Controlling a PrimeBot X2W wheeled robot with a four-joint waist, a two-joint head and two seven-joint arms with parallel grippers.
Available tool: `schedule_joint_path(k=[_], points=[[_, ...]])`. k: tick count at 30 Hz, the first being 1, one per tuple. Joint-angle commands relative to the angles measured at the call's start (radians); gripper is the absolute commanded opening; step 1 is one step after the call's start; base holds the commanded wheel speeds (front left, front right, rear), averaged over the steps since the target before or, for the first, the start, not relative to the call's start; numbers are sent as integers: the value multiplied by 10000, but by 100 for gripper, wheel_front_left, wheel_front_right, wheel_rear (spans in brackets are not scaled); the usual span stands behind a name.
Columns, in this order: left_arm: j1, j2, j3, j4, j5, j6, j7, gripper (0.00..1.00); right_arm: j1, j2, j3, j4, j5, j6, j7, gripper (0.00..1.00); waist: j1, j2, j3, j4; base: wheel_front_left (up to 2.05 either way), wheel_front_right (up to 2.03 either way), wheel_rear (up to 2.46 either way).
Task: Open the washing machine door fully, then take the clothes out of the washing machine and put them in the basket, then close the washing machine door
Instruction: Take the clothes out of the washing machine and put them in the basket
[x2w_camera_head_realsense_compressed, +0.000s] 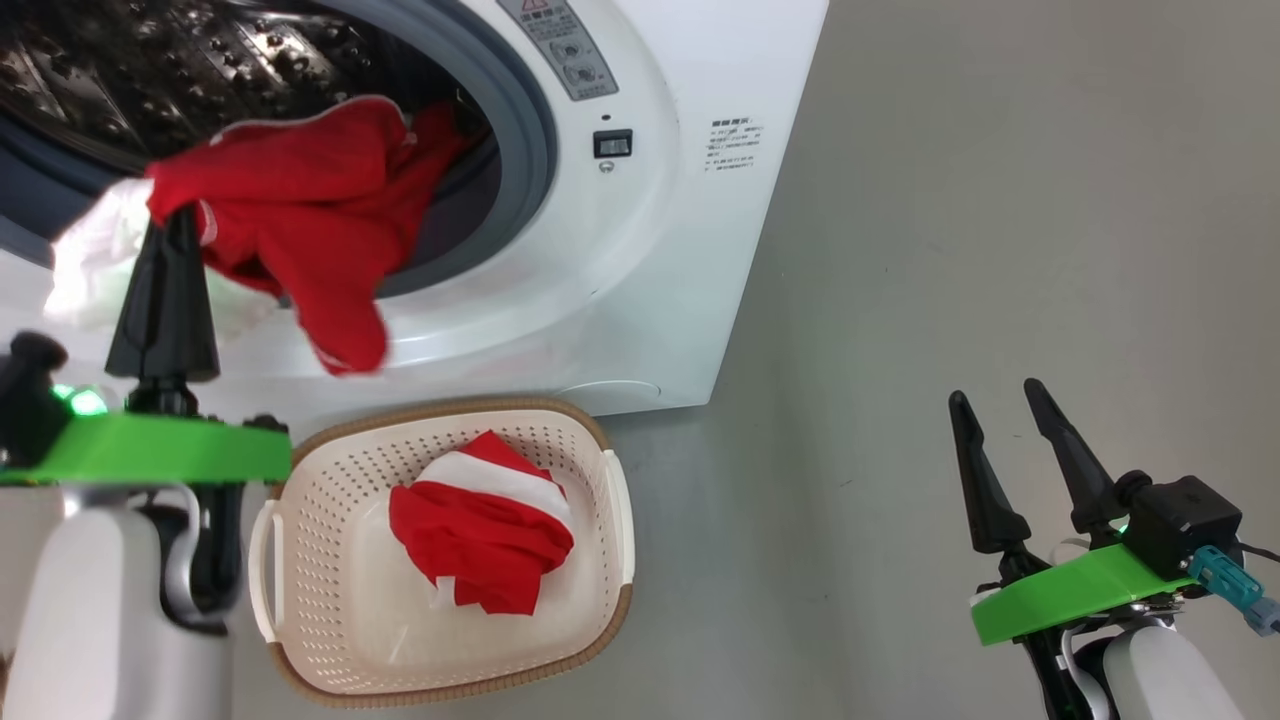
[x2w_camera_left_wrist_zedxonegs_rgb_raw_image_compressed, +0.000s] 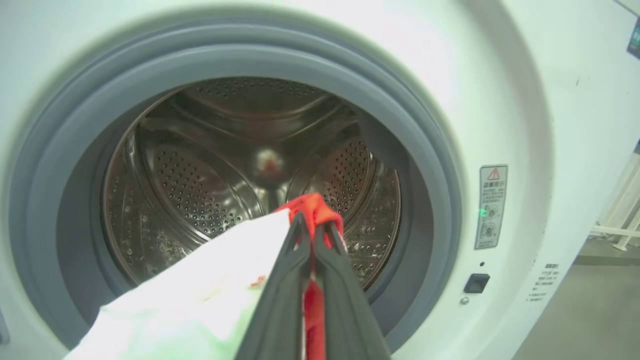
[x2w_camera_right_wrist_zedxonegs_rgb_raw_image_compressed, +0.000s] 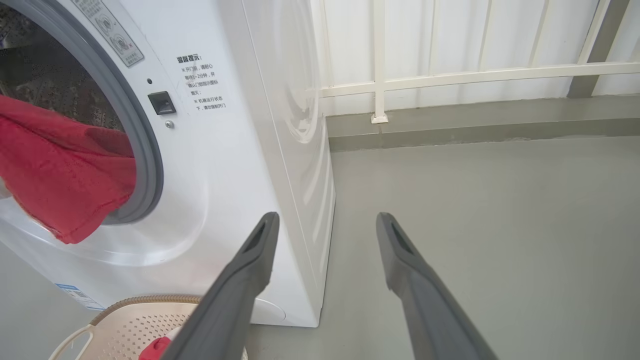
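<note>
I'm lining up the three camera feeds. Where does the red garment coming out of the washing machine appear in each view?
Head view: red garment upper left, trailing out of the opening, pinched by the left gripper.
Left wrist view: bottom centre, its red fold clamped in the gripper, white part lower left.
Right wrist view: left edge, hanging over the grey gasket.
Shared landmark: small black square right of the opening on the washing machine.
</note>
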Motion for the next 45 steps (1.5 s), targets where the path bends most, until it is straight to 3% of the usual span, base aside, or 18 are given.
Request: schedule_joint_path(k=[1, 11, 18, 30, 39, 45], points=[[176, 229, 343, -524, -26, -61, -120, 0, 75, -101, 180, -265, -76, 48, -63, 100, 0, 0, -4, 5, 0, 0, 0], [1768, -59, 247, -3950, -46, 374, 456, 0, 114, -109, 53, -343, -99, 48, -63, 100, 0, 0, 126, -10, 0, 0, 0], [2285, -157, 33, -4094, -57, 486, 686, 0, 3, -83, 106, -379, -113, 48, -63, 100, 0, 0, 343, -47, 0, 0, 0], [2663, -366, -621, -1417, 149, 396, 228, 0, -263, 1, 185, -466, -132, 48, -63, 100, 0, 0, 1006, -212, 0, 0, 0], [1675, -74, -861, 1886, 488, 145, -92, 0, -502, 53, 285, -498, -126, 48, -63, 100, 0, 0, 1620, -368, 0, 0, 0], [895, 16, -858, 3199, 696, 39, -115, 0, -650, 65, 351, -546, -87, 48, -63, 100, 0, 0, 1960, -442, 0, 0, 0]])
